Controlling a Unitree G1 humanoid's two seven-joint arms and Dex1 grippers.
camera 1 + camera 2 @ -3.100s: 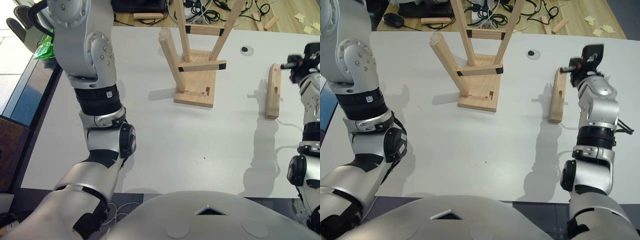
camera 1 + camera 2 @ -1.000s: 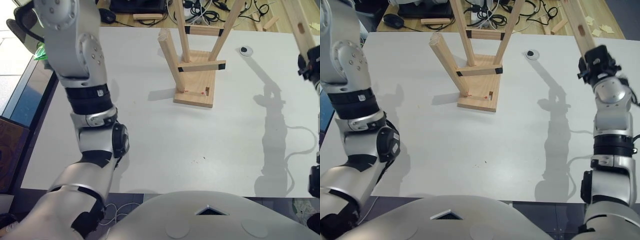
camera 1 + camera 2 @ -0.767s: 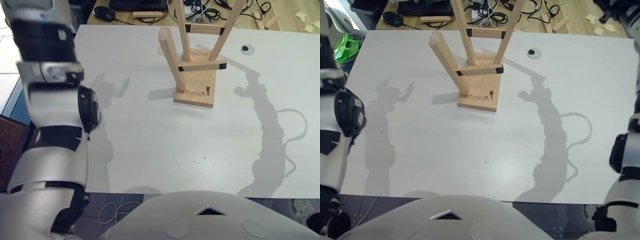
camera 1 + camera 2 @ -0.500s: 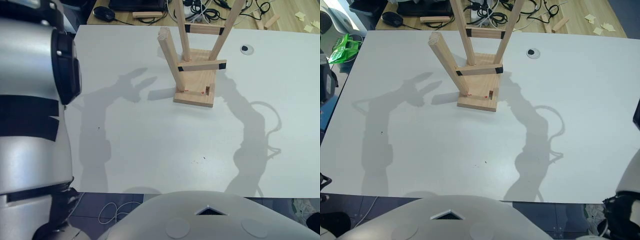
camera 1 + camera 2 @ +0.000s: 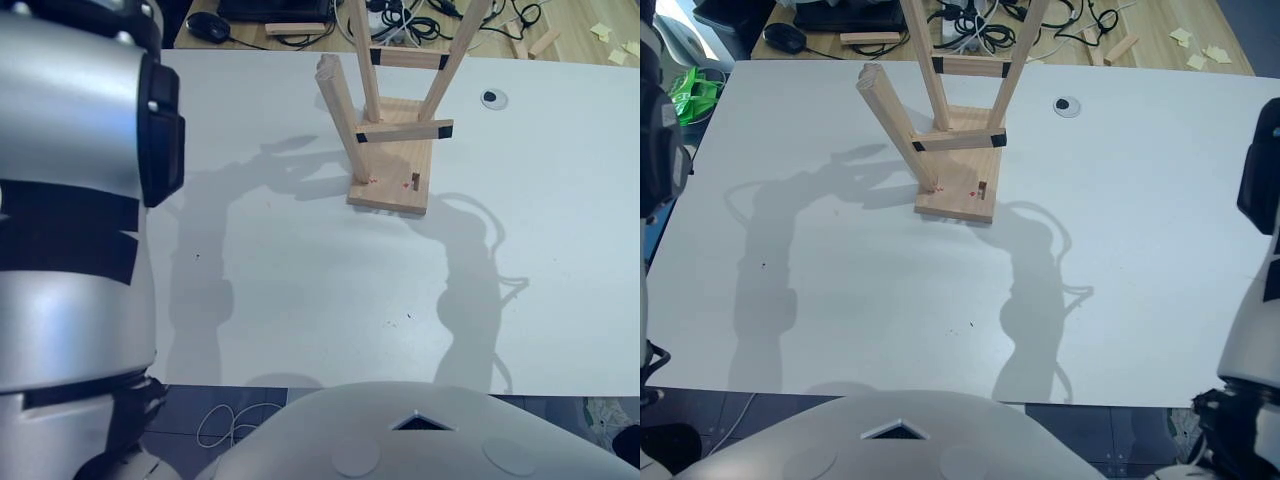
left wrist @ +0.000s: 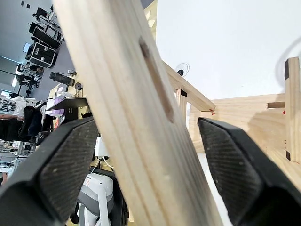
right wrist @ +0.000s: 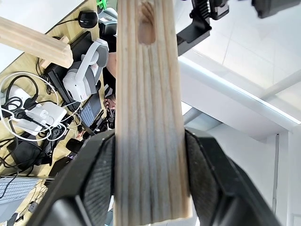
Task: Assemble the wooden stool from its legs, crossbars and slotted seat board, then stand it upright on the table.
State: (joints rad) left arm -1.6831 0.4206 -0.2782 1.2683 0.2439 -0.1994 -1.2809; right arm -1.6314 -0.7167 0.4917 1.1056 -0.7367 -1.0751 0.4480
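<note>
1. The right claw is clamped on a loose leg. Its black pads press on both side faces, and the leg runs straight out past the claw to an oval slot near its far end.
2. The left claw is spread wide and straddles a slotted leg. One pad sits at the wood and the other stands a sliver off it, so nothing is pinched there.
3. Just beyond the left claw lies the seat board, flat on the white table, with the half-built stool standing upside down on it.
4. Three legs rise from that board. One crossbar ties two of them and another juts from the third, one low and one higher, with black tape at the joints.
5. One of the three, the leaning leg, tilts outward toward the left arm's side — I cannot tell for sure whether it is the piece between the left claw's pads.
6. The board's near corner on the right arm's side shows an open slot.
7. A small round black cap sits in the tabletop, well apart from the stool, on the right arm's side.
8. Far beyond the right claw, cables lie tangled on a wooden desk.
</note>
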